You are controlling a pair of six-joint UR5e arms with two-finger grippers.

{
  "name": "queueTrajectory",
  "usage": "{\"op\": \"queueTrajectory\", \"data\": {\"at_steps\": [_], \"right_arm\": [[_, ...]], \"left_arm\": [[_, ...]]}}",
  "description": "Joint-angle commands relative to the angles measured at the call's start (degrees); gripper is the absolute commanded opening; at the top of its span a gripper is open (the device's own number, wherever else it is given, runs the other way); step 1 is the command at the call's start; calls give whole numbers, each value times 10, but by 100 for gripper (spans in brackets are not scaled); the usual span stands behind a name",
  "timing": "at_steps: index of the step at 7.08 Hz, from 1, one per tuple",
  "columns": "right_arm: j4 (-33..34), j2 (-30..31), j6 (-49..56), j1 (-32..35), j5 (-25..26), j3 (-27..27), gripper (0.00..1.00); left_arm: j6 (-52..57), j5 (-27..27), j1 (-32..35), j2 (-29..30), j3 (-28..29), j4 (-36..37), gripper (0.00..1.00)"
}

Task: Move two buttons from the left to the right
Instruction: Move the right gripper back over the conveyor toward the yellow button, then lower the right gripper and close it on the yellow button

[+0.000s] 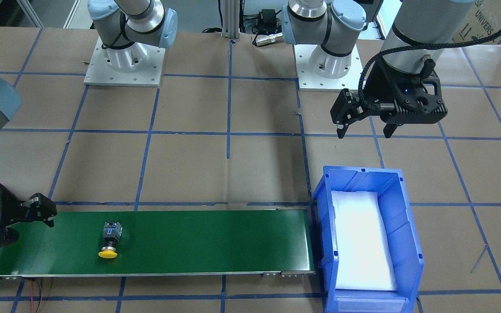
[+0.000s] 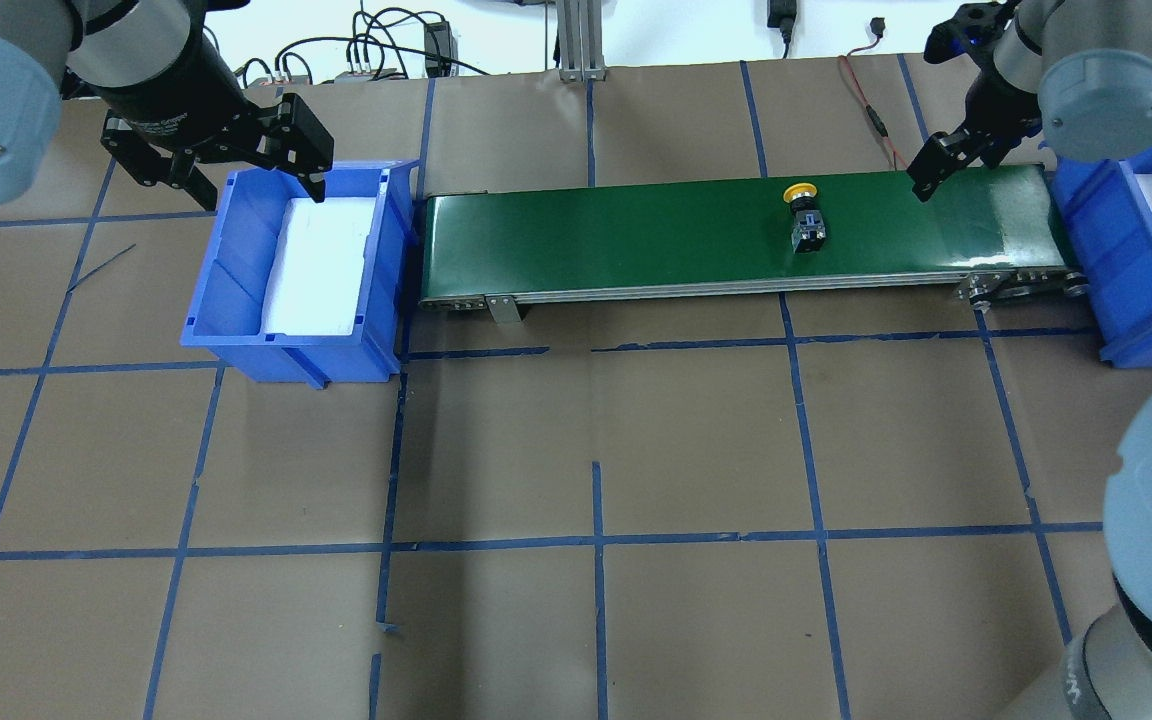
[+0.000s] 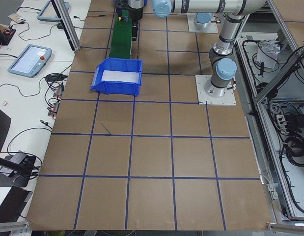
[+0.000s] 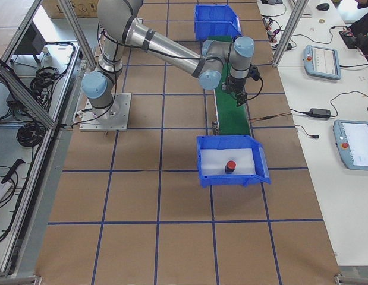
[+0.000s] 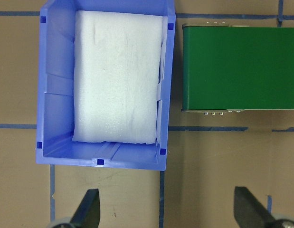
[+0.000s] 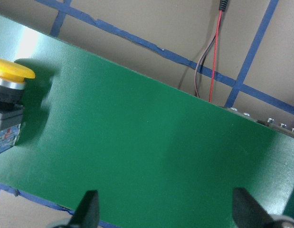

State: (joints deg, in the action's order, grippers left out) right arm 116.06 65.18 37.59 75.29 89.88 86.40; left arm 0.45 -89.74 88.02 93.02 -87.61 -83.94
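The yellow-capped button (image 1: 110,241) lies on its side on the green conveyor belt (image 1: 215,241), toward the robot's right; it also shows in the overhead view (image 2: 804,215) and at the left edge of the right wrist view (image 6: 6,104). The red-capped button (image 4: 230,165) sits on white foam in the right blue bin (image 4: 231,180). My right gripper (image 2: 956,160) is open and empty, above the belt's right end, apart from the yellow button. My left gripper (image 1: 365,130) is open and empty, hovering beside the left blue bin (image 1: 322,195), which holds only white foam.
The belt (image 2: 636,235) runs between the left bin (image 2: 236,340) and the right bin (image 2: 1106,250). A red and black cable (image 6: 211,61) lies on the table behind the belt. The brown table carries a blue tape grid.
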Motion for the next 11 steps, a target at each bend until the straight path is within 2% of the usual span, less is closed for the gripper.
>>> {"op": "queueTrajectory", "data": {"at_steps": [1, 5, 7, 11], "right_arm": [[1, 1, -69, 7, 6, 3, 97], [-2, 7, -192, 37, 3, 19, 97], [1, 5, -213, 71, 6, 24, 95], [25, -12, -215, 72, -3, 42, 92]], "left_arm": [[0, 3, 1, 0, 0, 0, 100], [2, 3, 2, -4, -1, 0, 100], [2, 2, 1, -6, 0, 1, 100], [4, 2, -1, -7, -1, 0, 100]]}}
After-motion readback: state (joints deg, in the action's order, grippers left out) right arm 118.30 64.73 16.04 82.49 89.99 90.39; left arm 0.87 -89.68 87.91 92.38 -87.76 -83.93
